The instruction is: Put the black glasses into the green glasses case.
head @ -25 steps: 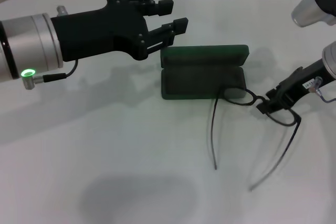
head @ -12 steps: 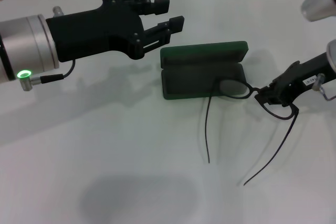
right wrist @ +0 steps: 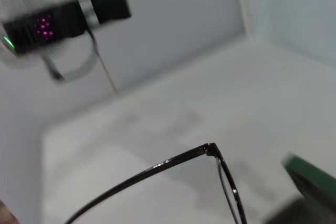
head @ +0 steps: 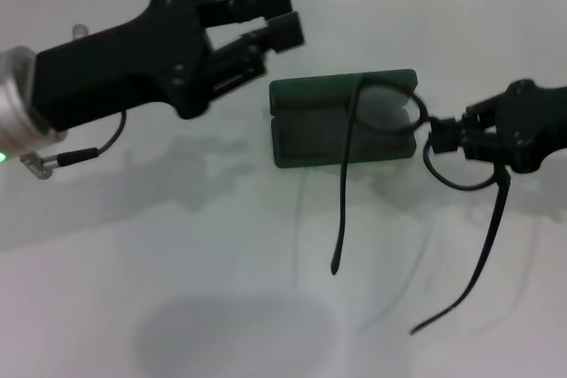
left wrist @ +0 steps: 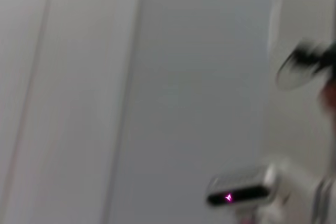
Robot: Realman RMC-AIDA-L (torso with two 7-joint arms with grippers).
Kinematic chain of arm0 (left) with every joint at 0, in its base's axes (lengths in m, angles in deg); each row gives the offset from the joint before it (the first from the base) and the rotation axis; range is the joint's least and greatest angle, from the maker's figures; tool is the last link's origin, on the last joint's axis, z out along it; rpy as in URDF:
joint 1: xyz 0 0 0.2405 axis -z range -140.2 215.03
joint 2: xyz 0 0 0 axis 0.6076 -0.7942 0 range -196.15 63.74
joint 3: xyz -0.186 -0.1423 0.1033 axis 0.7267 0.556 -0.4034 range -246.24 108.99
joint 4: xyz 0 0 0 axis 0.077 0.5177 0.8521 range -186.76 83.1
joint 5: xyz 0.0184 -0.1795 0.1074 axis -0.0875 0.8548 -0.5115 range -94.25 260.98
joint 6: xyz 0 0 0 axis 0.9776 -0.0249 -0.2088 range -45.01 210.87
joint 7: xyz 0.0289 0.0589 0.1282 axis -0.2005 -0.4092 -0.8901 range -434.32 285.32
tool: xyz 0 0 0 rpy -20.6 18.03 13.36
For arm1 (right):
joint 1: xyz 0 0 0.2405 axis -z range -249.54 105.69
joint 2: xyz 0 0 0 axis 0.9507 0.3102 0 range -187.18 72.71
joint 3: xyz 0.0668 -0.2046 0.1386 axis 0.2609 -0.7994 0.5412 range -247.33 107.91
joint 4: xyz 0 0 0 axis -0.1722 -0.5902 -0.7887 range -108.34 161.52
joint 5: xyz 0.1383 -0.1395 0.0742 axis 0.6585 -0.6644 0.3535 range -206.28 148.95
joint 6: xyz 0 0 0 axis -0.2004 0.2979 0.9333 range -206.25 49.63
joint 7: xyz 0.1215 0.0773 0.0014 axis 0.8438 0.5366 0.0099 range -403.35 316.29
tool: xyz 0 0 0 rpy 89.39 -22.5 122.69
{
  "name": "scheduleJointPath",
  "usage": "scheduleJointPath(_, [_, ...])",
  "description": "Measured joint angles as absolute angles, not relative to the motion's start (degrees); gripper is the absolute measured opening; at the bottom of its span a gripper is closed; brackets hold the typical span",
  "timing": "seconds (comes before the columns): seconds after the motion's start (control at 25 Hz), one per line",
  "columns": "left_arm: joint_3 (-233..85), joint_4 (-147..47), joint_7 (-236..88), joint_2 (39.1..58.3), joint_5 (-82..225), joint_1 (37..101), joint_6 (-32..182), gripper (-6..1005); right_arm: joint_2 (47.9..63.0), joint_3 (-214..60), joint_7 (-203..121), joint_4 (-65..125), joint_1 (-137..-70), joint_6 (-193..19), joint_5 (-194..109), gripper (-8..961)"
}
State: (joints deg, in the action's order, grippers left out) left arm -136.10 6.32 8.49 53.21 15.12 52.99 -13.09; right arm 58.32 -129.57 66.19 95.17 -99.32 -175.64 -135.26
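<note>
Jaws of the right gripper (head: pixel 446 141) clamp the black glasses (head: pixel 390 112), now lifted off the worktop (head: pixel 177 289) with one lens over the open green glasses case (head: pixel 301 139), still being raised; left gripper (head: pixel 279 15) hovers open beside the case.

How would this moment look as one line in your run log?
right gripper: holds black glasses lifted over open green glasses case | left gripper: open, beside case
</note>
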Motion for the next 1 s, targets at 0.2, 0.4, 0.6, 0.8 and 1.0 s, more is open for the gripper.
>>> scheduleJointPath(0.2, [-132.7,-9.9,2.7,52.92,16.7,59.9,-24.6,257,58.03,-128.4,60.0,89.4,-98.6,-177.2,-127.4,90])
scheduleJointPath(0.4, [-136.0,-14.0,-2.1,53.48,15.4,61.7,-25.7,150,58.30,-128.6,56.9,85.9,-99.1,-177.5,-123.9,89])
scheduleJointPath(0.6, [-139.0,-21.9,-6.8,53.70,15.3,65.5,-24.7,58,58.28,-128.8,54.5,82.0,-100.3,-179.0,-119.8,89])
scheduleJointPath(0.8, [-139.0,-28.0,-10.0,53.85,15.6,67.9,-22.9,17,58.20,-128.9,54.0,80.1,-101.4,-180.0,-118.6,90])
scheduleJointPath(1.0, [-139.0,-28.7,-10.3,54.07,15.8,68.1,-21.5,17,58.35,-128.9,53.8,80.0,-101.6,-180.5,-118.6,87])
